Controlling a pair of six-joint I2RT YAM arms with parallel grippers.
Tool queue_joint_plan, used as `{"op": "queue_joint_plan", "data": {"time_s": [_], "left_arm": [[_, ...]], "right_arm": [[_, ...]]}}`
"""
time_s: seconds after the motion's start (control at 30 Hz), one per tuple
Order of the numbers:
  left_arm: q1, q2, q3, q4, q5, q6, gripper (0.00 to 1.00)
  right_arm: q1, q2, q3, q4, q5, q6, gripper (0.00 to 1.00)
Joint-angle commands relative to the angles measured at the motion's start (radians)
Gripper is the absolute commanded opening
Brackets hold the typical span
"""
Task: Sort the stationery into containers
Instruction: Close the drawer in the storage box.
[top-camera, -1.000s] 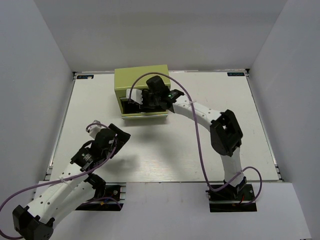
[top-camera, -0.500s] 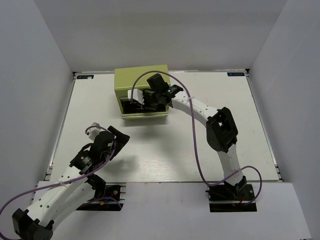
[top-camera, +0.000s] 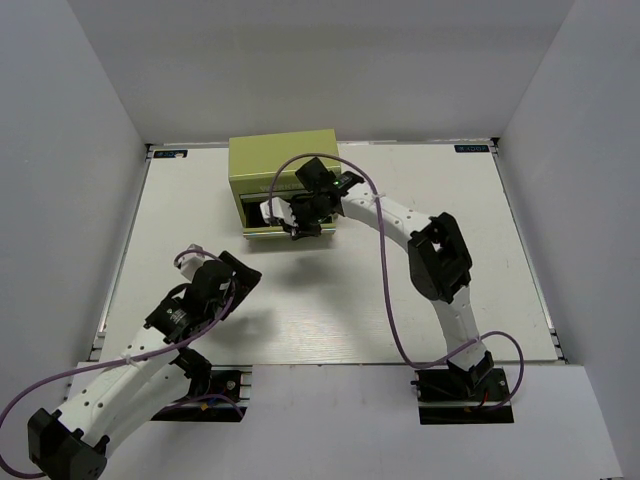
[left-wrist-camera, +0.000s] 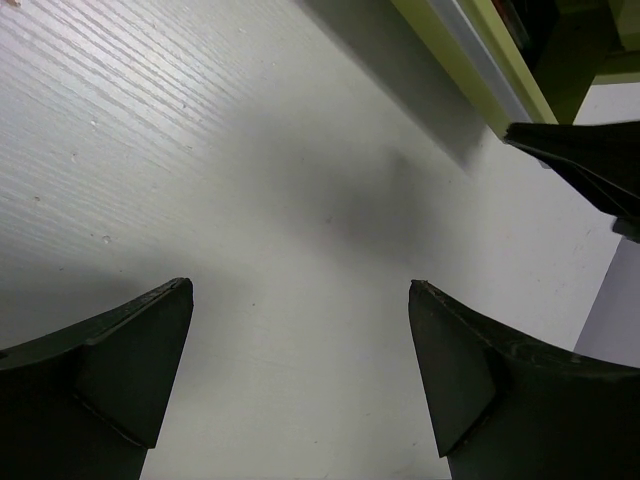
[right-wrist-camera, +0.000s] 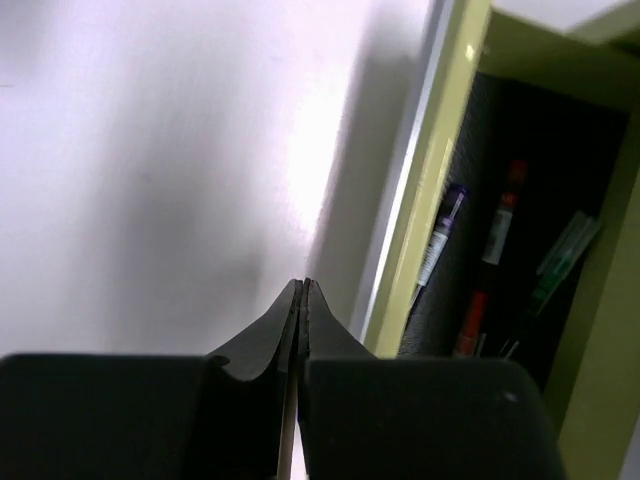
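**Three pens lie in the open drawer; right fingers closed and empty at its rim**

The right gripper (right-wrist-camera: 303, 288) has its two fingers pressed flat together with nothing between them. Their tips are just short of the front rim of the open drawer (right-wrist-camera: 425, 215) of the olive-green metal mini tool chest (top-camera: 281, 158). Beyond the tips and to their right, three thin pens lie side by side in the dark drawer: a dark pen (right-wrist-camera: 440, 245), a red pen (right-wrist-camera: 497, 240) and a white-green pen (right-wrist-camera: 563, 252). The stubby highlighters show in no view.

The left gripper (left-wrist-camera: 300, 290) hovers with its fingers spread wide and empty over the white wood-grain table (left-wrist-camera: 150, 130). The chest is well beyond its tips.

The pens look light and stiff, with smooth round barrels that would likely roll or slip. A pinch across the middle of a barrel seems safest, though they lie close together and leave little room for a finger between them.

The drawer looks like thin sheet metal and should slide easily. Closed tips pressed on the middle of its front rim would likely drive it straight. The chest may skid on the smooth table, so a slow push seems wise
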Motion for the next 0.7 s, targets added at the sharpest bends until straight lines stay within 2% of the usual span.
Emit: {"op": "queue_joint_plan", "data": {"time_s": [0.0,0.2,0.33,0.67], "left_arm": [[0.002,-0.004,0.008,0.03,0.005,0.009,0.99],[0.002,0.006,0.008,0.03,0.005,0.009,0.99],[0.002,0.006,0.008,0.03,-0.005,0.018,0.99],[0.002,0.025,0.017,0.039,-0.005,0.018,0.99]], "right_arm": [[0.006,0.055,0.002,0.119,0.114,0.081,0.0],[0.0,0.149,0.074,0.251,0.355,0.189,0.0],[0.002,0.155,0.048,0.383,0.511,0.253,0.0],[0.005,0.163,-0.013,0.65,0.766,0.252,0.0]]}}
